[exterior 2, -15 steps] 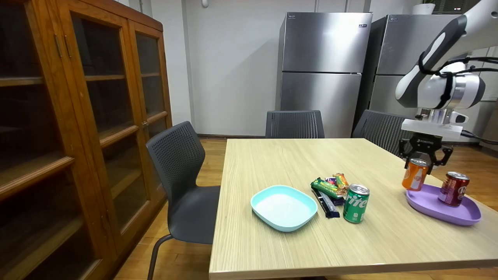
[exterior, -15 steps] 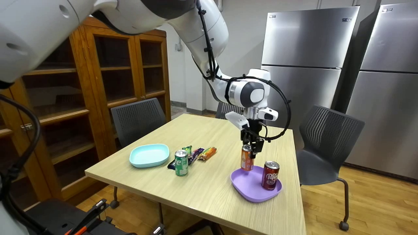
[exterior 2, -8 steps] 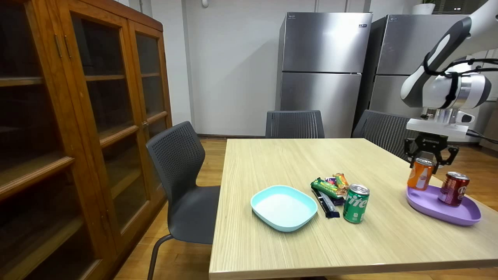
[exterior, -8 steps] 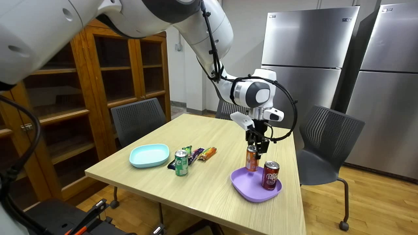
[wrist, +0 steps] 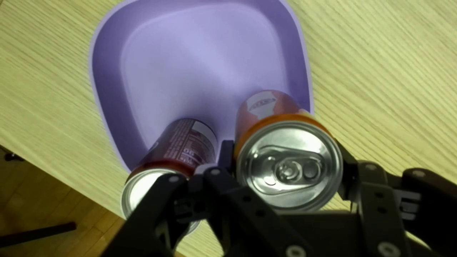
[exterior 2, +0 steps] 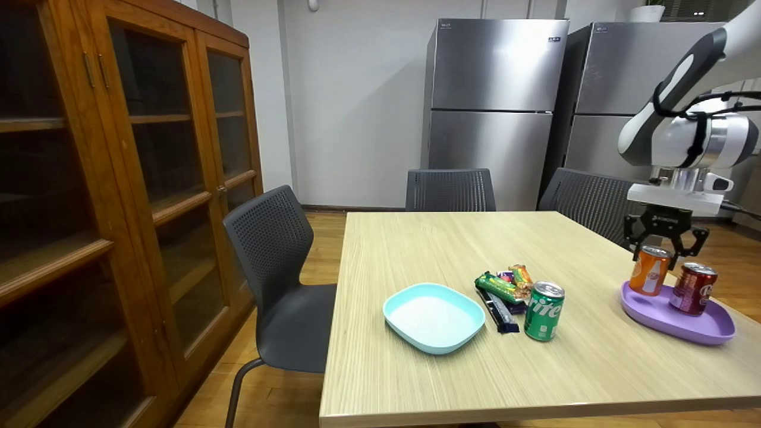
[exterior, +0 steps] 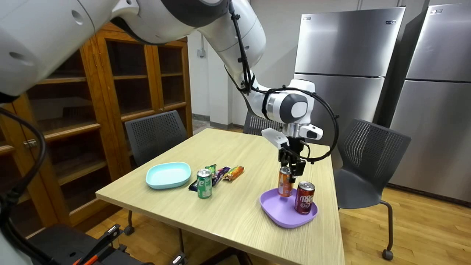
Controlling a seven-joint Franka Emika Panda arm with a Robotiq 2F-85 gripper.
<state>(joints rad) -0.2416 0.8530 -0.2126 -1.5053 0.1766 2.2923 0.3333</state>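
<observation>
The end effector (wrist: pixel 287 162) grasps an orange can (exterior 2: pixel 648 272), with its fingers (wrist: pixel 226 157) on either side of the upper part. The can is near upright, above the inside of a purple dish (wrist: pixel 200 53) on the worktop (exterior: pixel 228 217), close to the rim; I cannot tell whether its base touches the dish. A dark red can (wrist: pixel 182 144) stands in the same dish, just beside. I judge the step in hand to be a set-down. For correct placement, I should verify in the wrist view that the whole base lies inside the rim; a base caught on the curved wall could tip the can. The descent should be slow and vertical, with the grip firm until the base seats flat. Clearance is tight: one finger is near the dark red can, so wide or sudden opening could push that can. I should therefore release gradually, only as far as frees the orange can, then retract straight up.
</observation>
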